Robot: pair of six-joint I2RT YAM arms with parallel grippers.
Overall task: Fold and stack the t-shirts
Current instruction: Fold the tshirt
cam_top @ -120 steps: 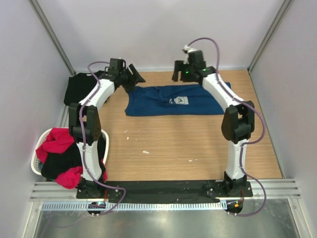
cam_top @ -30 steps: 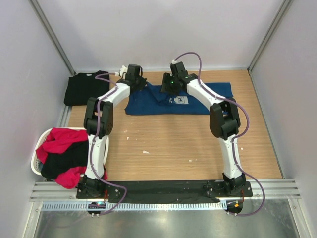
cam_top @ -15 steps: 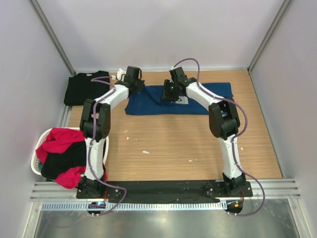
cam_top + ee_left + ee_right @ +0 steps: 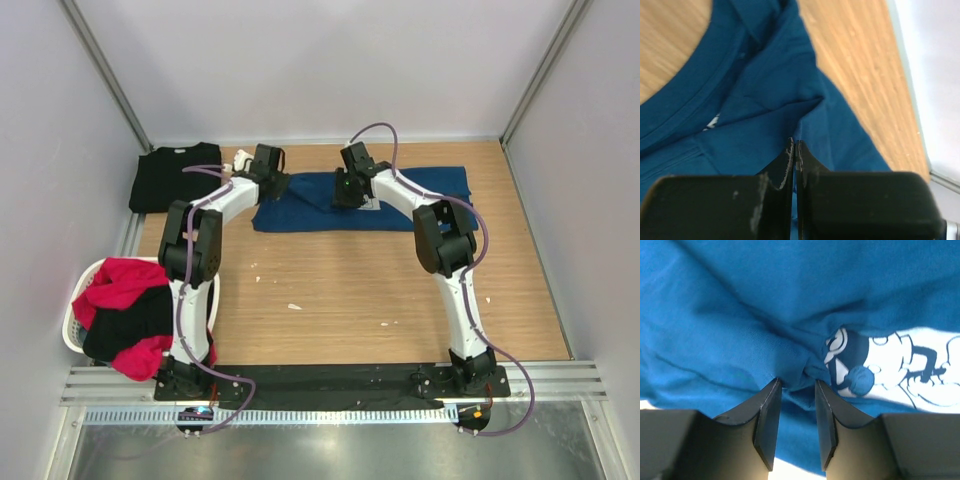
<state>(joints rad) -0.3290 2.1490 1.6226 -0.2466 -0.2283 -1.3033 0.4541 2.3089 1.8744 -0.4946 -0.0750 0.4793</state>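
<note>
Basket: stands at the near left, beside the left arm's base; the red and black t-shirts lie heaped in it, unfolded.
Table: bare wood between the arm bases and the work at the far edge.
Navy t-shirt: lies flat on the far half of the table, long axis running left to right. The pale print faces up near the middle. The left part is rucked into a raised fold.
Right gripper: set down on the navy cloth just left of the print. The jaws stand a narrow gap apart, with a pucker of cloth bunched between the tips (not pressed home on it).
Left gripper: sits at the shirt's far-left corner. The fingers are pressed together, and creases in the cloth run to the tips, so it is judged to be pinching the fabric.
Governing relation: both pincers sit on the shirt's left half, and its free length extends to the right of them along the long axis. The right arm is the nearer to that free end. The next move probably releases the pinched cloth.
Black t-shirt: lies folded flat at the far left, well apart from the navy one (likely the base of the stack).
</note>
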